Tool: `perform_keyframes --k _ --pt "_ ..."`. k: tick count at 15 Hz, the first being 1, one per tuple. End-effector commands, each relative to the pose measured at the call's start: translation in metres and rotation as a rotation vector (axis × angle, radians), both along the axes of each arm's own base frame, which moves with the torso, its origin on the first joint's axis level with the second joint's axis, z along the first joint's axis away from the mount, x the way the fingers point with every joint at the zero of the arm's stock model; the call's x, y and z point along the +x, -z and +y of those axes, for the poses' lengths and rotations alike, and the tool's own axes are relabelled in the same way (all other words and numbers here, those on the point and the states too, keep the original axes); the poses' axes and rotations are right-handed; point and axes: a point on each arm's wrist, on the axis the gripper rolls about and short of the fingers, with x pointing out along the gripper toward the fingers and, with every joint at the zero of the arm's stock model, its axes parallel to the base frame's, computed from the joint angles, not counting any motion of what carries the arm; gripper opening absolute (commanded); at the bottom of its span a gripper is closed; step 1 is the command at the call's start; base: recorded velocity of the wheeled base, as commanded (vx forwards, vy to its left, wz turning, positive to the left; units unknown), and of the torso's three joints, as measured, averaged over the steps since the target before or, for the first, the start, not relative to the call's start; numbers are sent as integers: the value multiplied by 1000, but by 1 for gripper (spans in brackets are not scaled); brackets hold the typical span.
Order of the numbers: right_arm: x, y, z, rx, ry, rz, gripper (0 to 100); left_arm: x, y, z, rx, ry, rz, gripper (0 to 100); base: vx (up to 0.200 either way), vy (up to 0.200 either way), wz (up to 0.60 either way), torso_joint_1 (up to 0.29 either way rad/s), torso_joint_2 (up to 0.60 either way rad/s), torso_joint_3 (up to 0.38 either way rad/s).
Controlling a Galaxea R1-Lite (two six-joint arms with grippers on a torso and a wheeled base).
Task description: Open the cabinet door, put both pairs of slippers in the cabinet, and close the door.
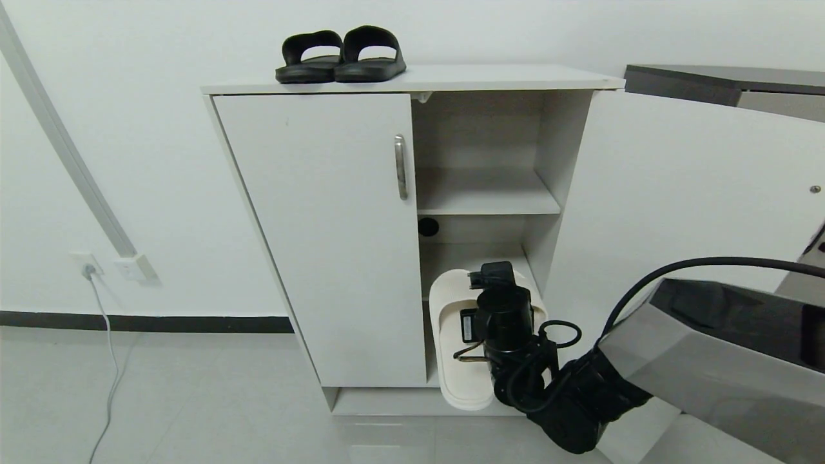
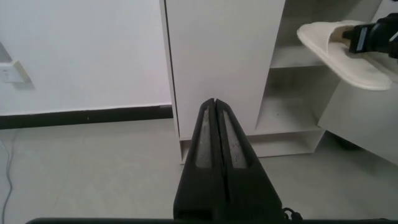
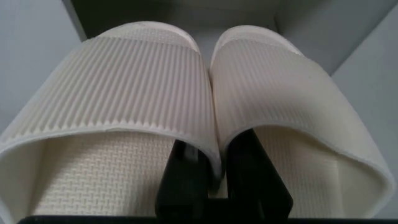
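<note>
Your right gripper (image 1: pixel 491 278) is at lower centre of the head frame, clamped on the white slippers (image 1: pixel 451 335). In the right wrist view its fingers (image 3: pixel 255 174) pinch the pair's inner edges together, one finger inside each slipper. The pair is side by side, toes pointing into the cabinet (image 1: pixel 451 77) and heels sticking out of the lower opening. The left wrist view shows the pair (image 2: pixel 348 50) held up off the cabinet bottom, upper side visible.

The right door (image 1: pixel 677 193) is swung open at right of frame. The left door (image 1: pixel 322 238) is closed, with its handle (image 1: pixel 400 167) at the inner edge. The shelf (image 1: pixel 483 193) sits above the white slippers.

The black slippers (image 1: pixel 341 58) are on the cabinet top, at upper centre-left of the frame, side by side and well apart from the gripper.

Your left gripper (image 2: pixel 214 112) has its fingers pressed together with nothing between them. It hangs over the floor (image 2: pixel 93 168), short of the left door.
</note>
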Motion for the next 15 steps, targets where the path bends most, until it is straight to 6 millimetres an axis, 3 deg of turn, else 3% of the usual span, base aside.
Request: perform_keyframes --k 1,6,15 --pt "9 19 2 -21 10 21 0 0 0 0 0 1 1 0 0 0 0 0 0 0" --pt "20 28 1 -20 15 26 0 0 0 0 -1 1 1 0 0 0 0 0 0 0" --pt "35 40 4 -11 23 20 0 0 0 0 -1 0 1 0 0 0 0 2 2 -143"
